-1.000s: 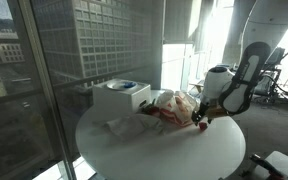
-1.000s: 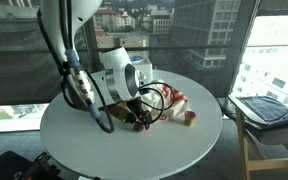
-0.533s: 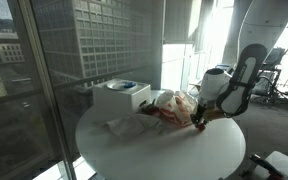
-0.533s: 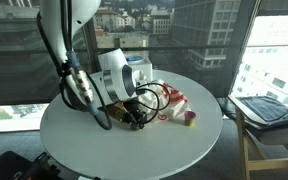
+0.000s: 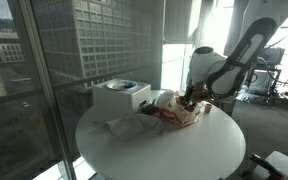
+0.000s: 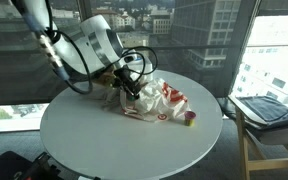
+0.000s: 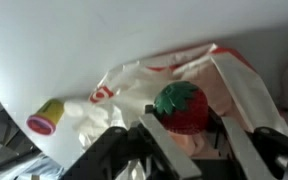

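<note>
Exterior view, gripper: gripper point(image 5: 191, 99) hangs just above the bag point(image 5: 172, 111) on the round table point(image 5: 154, 150).
Exterior view, surroundings: white box point(image 5: 121, 95) stands near the bag, on its far side from the arm.
Exterior view, strawberry: too small to make out.
Exterior view, gripper: gripper point(image 6: 134, 88) over the near edge of the bag point(image 6: 159, 100); yellow piece point(image 6: 191, 119) lies just beside the bag on the table point(image 6: 94, 140).
Wrist view, jaws: gripper point(image 7: 182, 122) clamped on the strawberry point(image 7: 177, 100).
Wrist view, strawberry: between the fingers, leaves up, with the bag point(image 7: 134, 85) beneath.
Wrist view, yellow piece point(image 7: 46, 117): beside the bag, apart from the gripper.
</note>
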Controlling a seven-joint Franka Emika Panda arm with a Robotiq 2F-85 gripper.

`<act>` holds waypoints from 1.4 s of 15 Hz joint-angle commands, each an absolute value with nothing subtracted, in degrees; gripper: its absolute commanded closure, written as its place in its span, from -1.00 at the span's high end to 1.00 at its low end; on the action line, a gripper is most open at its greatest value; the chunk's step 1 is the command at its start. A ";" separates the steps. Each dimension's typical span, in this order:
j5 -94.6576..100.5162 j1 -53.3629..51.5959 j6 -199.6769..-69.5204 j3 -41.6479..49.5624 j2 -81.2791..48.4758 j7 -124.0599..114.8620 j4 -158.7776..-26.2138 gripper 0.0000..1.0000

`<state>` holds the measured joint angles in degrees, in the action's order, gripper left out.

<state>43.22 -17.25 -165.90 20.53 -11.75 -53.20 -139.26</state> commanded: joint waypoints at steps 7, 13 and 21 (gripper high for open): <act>45.49 -16.84 -164.33 21.74 -21.31 -56.04 -123.34 -0.51; 45.35 -18.40 -161.65 23.66 -21.74 -58.22 -121.50 0.64; 52.61 -13.46 -154.88 26.88 -16.97 -72.31 -123.54 1.00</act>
